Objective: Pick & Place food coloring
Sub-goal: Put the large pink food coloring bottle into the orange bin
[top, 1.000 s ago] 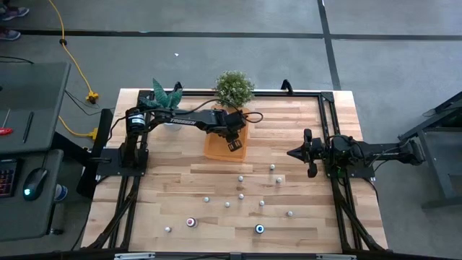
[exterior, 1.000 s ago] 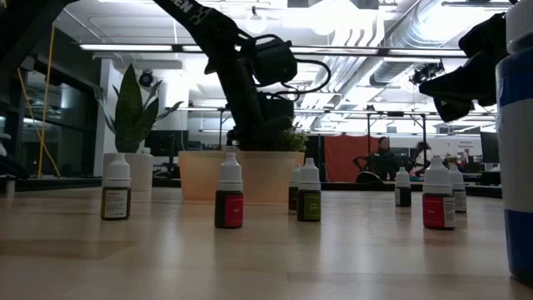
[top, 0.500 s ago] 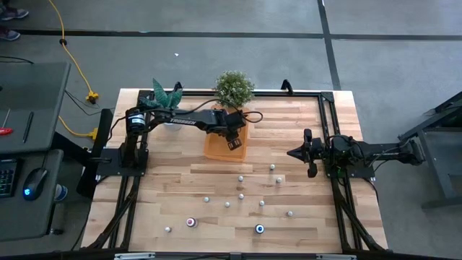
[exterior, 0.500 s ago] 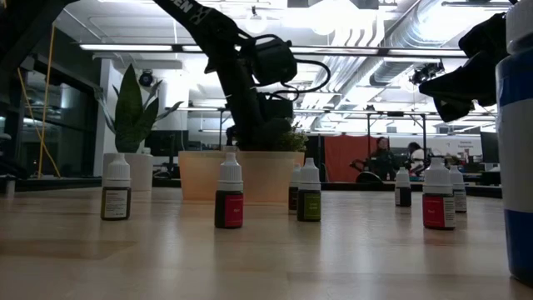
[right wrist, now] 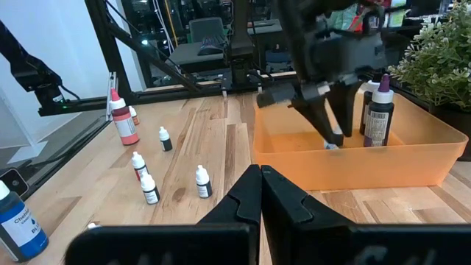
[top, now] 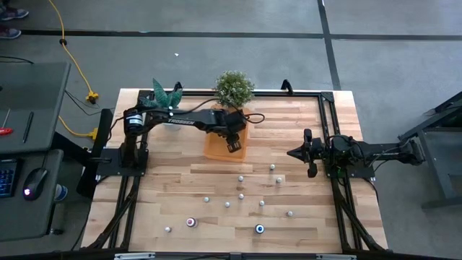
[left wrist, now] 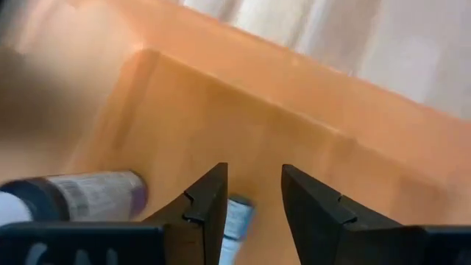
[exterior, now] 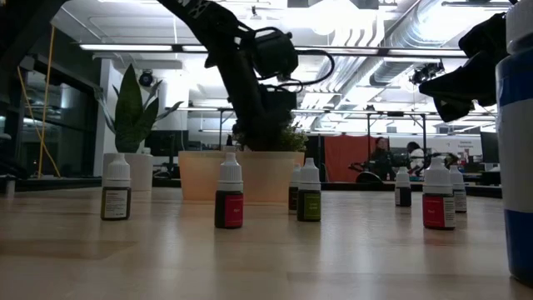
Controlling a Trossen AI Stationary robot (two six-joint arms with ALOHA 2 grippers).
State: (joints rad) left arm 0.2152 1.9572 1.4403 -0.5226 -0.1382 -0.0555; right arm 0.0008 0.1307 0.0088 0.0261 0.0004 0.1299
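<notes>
Reaching across from the table's left edge, left gripper (top: 233, 144) tilted down into tray (top: 216, 152) — fingers parted, empty, bottle (left wrist: 234, 218) lying below, right gripper (top: 292, 153) closed near right edge.

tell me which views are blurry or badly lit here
Left wrist view: smeared, the tray and the bottle lying in it soft-edged. Low view: bright ceiling lights leave the left arm a dark silhouette, and the big blue bottle at the edge is out of focus. Right wrist view: left gripper slightly blurred. High view: even light, sharp.
</notes>
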